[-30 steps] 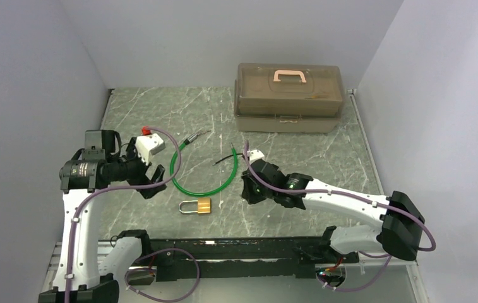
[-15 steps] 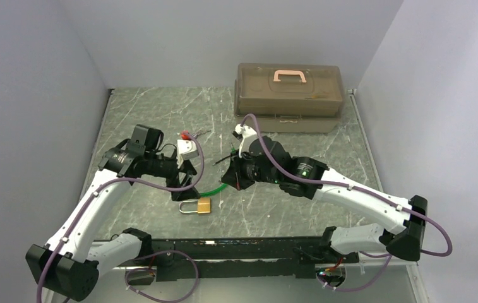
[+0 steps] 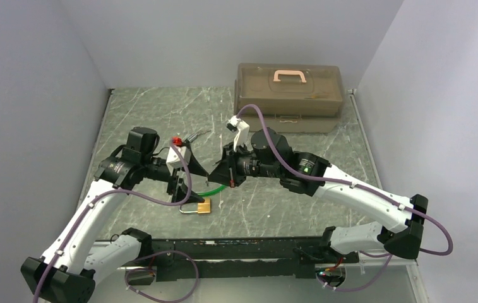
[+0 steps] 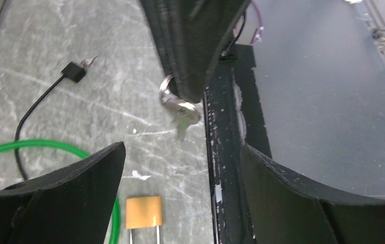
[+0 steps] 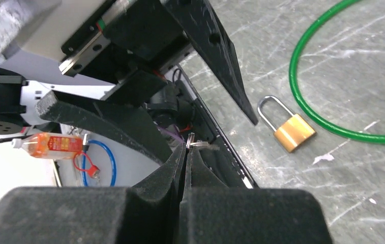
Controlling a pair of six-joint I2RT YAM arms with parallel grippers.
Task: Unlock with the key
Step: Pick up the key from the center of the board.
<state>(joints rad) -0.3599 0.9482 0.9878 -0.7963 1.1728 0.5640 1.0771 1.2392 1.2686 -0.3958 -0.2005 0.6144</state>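
Right pincer [image 5: 186,148] clamped on the key [image 5: 197,144] at its tips, key within the gaping, empty left pincer [image 4: 181,150].

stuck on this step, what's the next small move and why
Probably close the open left gripper on the tiny silver metal key: it hangs from the shut right gripper, right between the left jaws, while the brass padlock lies ungripped below.

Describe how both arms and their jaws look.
The left arm and right arm have white link shells and black joint housings. A purple cable runs along each. The jaws are matte black wedges. A green light glows on the right one.
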